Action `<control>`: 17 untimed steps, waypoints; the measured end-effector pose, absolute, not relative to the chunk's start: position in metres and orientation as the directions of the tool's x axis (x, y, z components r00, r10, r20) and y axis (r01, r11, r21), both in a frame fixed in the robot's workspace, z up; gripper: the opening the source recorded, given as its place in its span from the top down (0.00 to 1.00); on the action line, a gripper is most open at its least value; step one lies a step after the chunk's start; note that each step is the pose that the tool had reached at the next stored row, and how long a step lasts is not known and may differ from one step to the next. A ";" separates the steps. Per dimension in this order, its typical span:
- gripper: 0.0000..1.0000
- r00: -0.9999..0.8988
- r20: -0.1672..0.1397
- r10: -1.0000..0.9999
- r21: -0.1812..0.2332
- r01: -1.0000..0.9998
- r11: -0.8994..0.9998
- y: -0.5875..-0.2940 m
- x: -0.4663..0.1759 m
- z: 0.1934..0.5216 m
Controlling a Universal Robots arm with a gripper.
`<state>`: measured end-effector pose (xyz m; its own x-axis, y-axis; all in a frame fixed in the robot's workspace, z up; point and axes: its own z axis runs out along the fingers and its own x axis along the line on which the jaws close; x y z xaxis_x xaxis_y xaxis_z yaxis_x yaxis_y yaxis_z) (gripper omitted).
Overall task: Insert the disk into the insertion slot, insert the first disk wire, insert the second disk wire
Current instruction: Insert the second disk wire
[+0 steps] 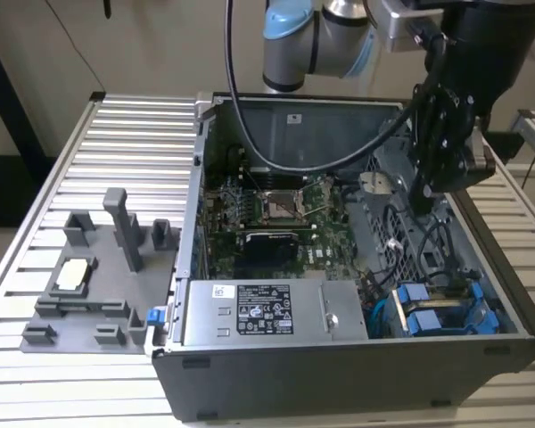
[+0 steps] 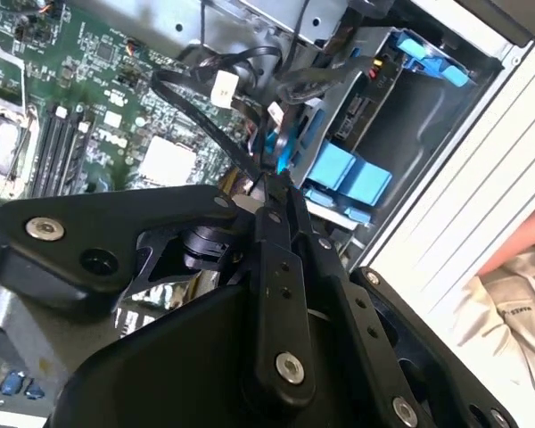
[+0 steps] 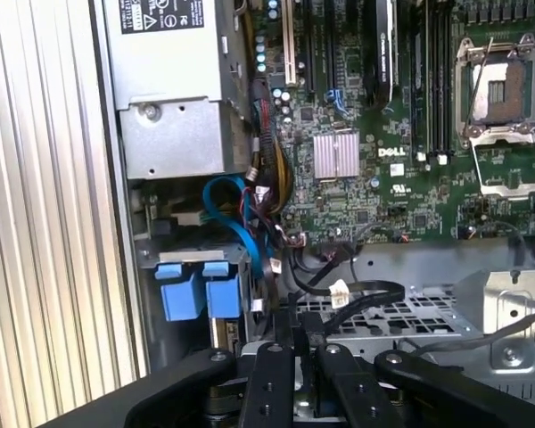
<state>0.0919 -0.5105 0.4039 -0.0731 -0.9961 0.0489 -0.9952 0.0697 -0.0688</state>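
So, your largest thing is the slatted table (image 1: 116, 152), which spans the exterior view from edge to edge; on it, from the centre to the exterior view's right, lies the open case (image 1: 339, 374), its inside facing up. The arm (image 1: 312, 40) enters at the top of that view, right of centre, and reaches down over the case's right half; at the exterior view's left you have a grey tray (image 1: 71, 312) of fixtures, just beside the case.

Inside the case, the power supply (image 1: 259, 312) sits along the lower edge of the exterior view; the motherboard (image 1: 276, 223) lies in the middle, above it; a perforated cage (image 1: 388, 241) stands to the right of the board.

Your disk (image 1: 423, 316) is at the exterior view's lower right, seated in the slot (image 1: 446, 299) at the case's corner; its two blue tabs (image 3: 196, 290) stand side by side, and you cannot see its metal face.

The gripper (image 2: 272, 183) hangs over the perforated cage, above the disk in the exterior view and not touching it; its fingers (image 2: 285, 267) are drawn together at the tips, pinching a black wire (image 2: 196, 107). That wire loops away from the tips over the cage; in both wrist views you can see a small white tag (image 2: 221, 89) on the loop.
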 end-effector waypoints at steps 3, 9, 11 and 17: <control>0.84 -0.073 0.038 -0.997 -0.068 -0.995 0.070 -0.520 0.094 0.403; 0.84 -0.073 0.018 -0.997 -0.065 -0.995 0.072 -0.539 0.097 0.401; 0.84 -0.073 0.010 -0.997 -0.065 -0.995 0.072 -0.545 0.098 0.401; 0.84 -0.074 -0.049 -0.996 -0.037 -0.996 0.076 -0.553 0.099 0.399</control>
<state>0.0994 -0.5530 0.3995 -0.0743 -0.9960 -0.0492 -0.9964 0.0761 -0.0369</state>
